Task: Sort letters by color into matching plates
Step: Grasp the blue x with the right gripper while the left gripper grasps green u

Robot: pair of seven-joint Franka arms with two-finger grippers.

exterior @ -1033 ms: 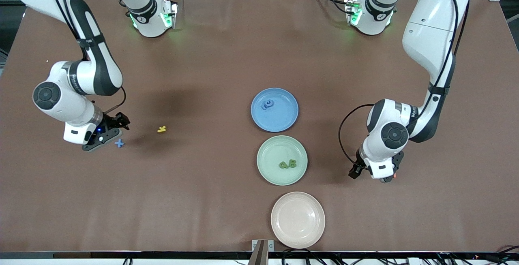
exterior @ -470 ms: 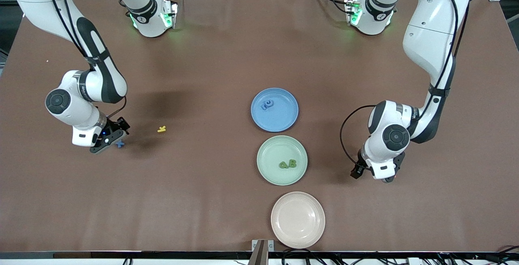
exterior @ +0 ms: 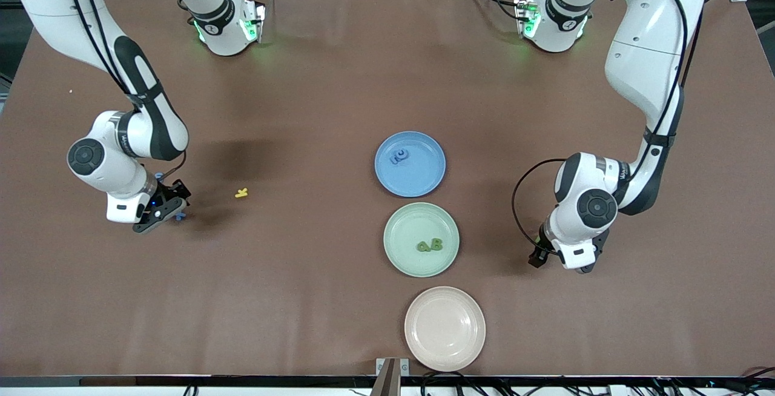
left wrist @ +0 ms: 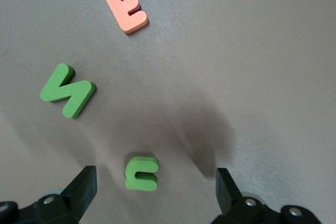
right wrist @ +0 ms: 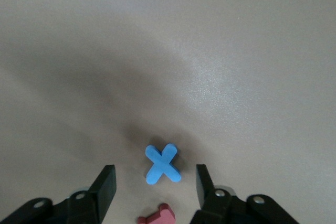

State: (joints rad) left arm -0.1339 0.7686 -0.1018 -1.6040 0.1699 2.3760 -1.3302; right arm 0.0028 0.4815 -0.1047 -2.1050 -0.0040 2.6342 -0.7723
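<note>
My right gripper [exterior: 169, 207] is open and low over a blue cross piece [exterior: 180, 215]. In the right wrist view the blue cross [right wrist: 163, 164] lies on the table between my open right gripper's [right wrist: 155, 190] fingers. My left gripper [exterior: 574, 261] is open, low over the table beside the green plate [exterior: 399, 260]. In the left wrist view a green C-shaped piece [left wrist: 142, 173] lies between my open left gripper's [left wrist: 155, 192] fingers, with a green N-shaped piece [left wrist: 67, 90] beyond it. The blue plate [exterior: 424, 181] holds blue pieces [exterior: 399, 155]. The green plate holds two green pieces [exterior: 430, 244].
A cream-white plate [exterior: 445, 328] lies nearest the front camera. A yellow piece [exterior: 241, 192] lies beside my right gripper. A red piece [right wrist: 157, 215] lies close to the blue cross. An orange E [left wrist: 126, 6] lies past the green pieces.
My right gripper has moved over the blue cross, which it now partly covers in the front view. My left gripper has drifted slightly toward the left arm's end.
</note>
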